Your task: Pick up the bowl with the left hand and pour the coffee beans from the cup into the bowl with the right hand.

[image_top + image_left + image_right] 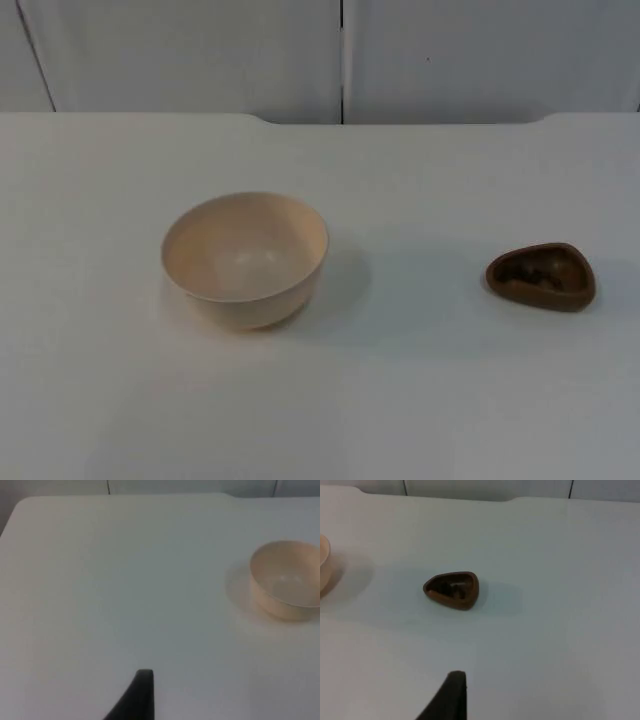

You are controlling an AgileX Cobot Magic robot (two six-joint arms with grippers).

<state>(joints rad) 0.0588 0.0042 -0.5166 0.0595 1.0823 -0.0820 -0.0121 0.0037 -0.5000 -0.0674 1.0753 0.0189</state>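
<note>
The cream bowl stood upright mid-desk, well apart from the brown cup holding dark beans, hard to make out. Each pincer showed one fingertip; spread unclear.

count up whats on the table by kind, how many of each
bowl: 1, cream-coloured, upright and empty, standing alone
cup: 1, brown, rounded-triangle shape, dark contents inside, apart from the bowl
total: 2 things on the white table
</note>
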